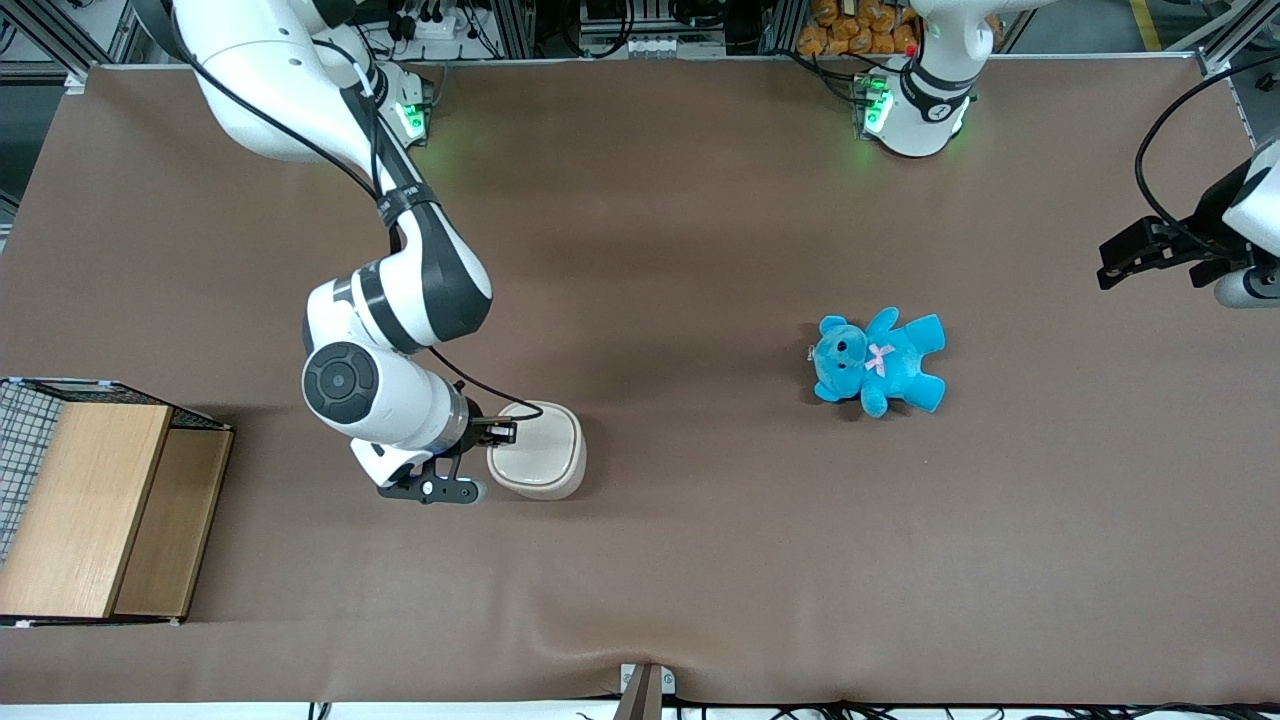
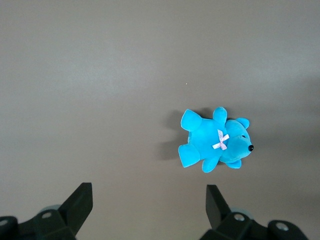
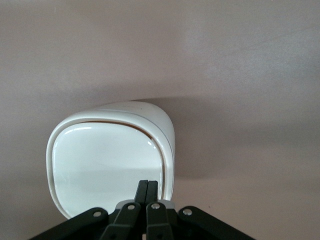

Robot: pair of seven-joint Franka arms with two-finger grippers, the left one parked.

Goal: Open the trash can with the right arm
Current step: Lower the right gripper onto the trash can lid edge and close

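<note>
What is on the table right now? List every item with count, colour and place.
trash can: one, cream-white, lid down, near the working arm's end of the table
teddy: one, blue with a pink bow, lying toward the parked arm's end
wooden box: one, light wood, at the table's edge at the working arm's end, wire mesh beside it
table: one, brown cover
right arm: one, white
gripper: one, black, fingers shut, at the trash can's lid edge

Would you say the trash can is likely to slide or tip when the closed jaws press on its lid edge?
The trash can looks small, glossy and probably light, so it may slide on the smooth table cover. Squat and broad-topped, it seems unlikely to tip. The gripper, jaws shut, sits over the lid's edge.
</note>
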